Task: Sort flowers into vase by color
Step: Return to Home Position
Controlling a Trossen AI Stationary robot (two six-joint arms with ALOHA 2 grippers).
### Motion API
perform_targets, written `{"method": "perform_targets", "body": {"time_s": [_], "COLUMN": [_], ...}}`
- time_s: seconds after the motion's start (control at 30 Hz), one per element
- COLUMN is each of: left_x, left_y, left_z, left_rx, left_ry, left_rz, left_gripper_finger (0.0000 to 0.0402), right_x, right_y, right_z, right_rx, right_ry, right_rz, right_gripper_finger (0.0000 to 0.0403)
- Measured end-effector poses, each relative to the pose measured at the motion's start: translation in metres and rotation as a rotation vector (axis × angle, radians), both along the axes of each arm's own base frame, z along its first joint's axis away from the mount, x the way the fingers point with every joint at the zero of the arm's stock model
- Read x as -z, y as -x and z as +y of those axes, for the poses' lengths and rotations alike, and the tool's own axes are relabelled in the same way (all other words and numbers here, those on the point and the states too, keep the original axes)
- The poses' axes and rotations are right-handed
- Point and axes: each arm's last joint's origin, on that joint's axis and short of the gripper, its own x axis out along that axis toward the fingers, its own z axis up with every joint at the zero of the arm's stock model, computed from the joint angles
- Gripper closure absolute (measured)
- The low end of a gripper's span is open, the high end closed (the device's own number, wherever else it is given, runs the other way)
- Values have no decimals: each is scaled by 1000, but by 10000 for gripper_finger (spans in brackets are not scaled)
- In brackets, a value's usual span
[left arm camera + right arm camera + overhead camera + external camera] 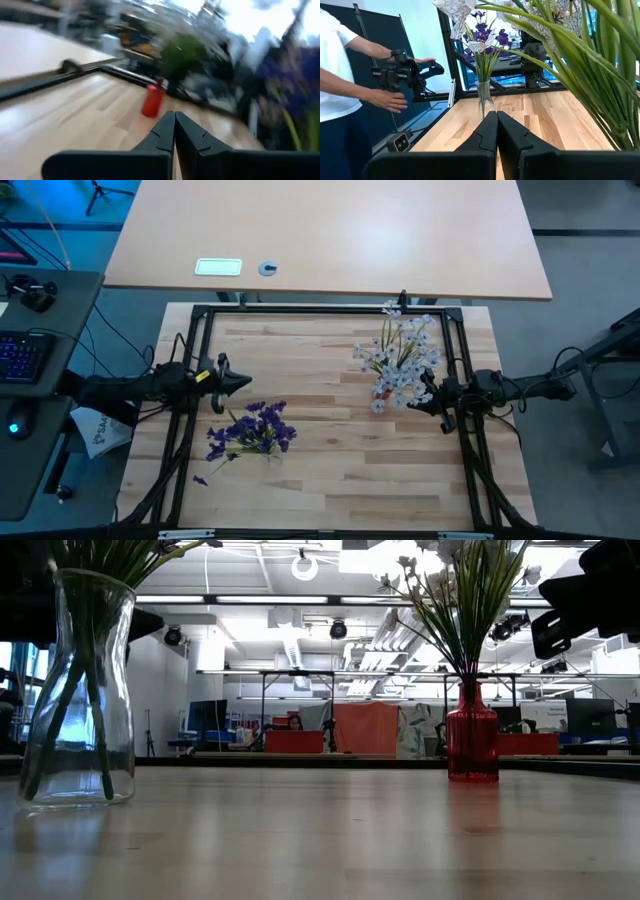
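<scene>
The purple flowers stand by their stems in a clear glass vase at the table's left middle. The pale white-bluish flowers stand in a red vase at the far right. My left gripper is shut and empty, above the table just beyond the purple flowers. My right gripper is shut and empty, close beside the white flowers on their right-near side. The right wrist view shows the green leaves close by and the clear vase across the table. The left wrist view shows the red vase.
A black frame runs around the wooden table top. One purple blossom of the bunch hangs near the left front. Bare wood lies between and in front of the vases. A person's hands hold a dark device beyond the table.
</scene>
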Motion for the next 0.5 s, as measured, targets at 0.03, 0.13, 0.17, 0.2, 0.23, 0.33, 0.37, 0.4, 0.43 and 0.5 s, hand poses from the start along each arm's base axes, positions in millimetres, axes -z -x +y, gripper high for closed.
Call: {"method": "perform_targets", "body": {"time_s": [0.03,0.13,0.17,0.2,0.23,0.33,0.37,0.4,0.43,0.5], "left_x": [1,2,2,2,2,2,2,2,2,2], "left_y": [0,0,0,0,0,0,0,0,0,0], "left_z": [-2,-10,-11,-12,-13,-15,-15,-15,-15,-15], "left_rx": [38,154,176,190,201,216,219,223,225,227], "left_ry": [-65,-273,-331,-368,-383,-322,-287,-247,-206,-154], "left_rz": [14,36,37,37,36,31,30,28,27,25], "left_gripper_finger": [402,402,402,402,402,401,402,402,402,402], "right_x": [0,0,0,0,0,0,0,0,0,0], "right_y": [0,0,0,0,0,0,0,0,0,0], "right_z": [0,0,0,0,0,0,0,0,0,0], "right_rx": [0,0,0,0,0,0,0,0,0,0], "right_ry": [0,0,0,0,0,0,0,0,0,0], "right_rz": [0,0,0,0,0,0,0,0,1,1], "right_gripper_finger": [402,402,402,402,402,402,402,402,402,402]}}
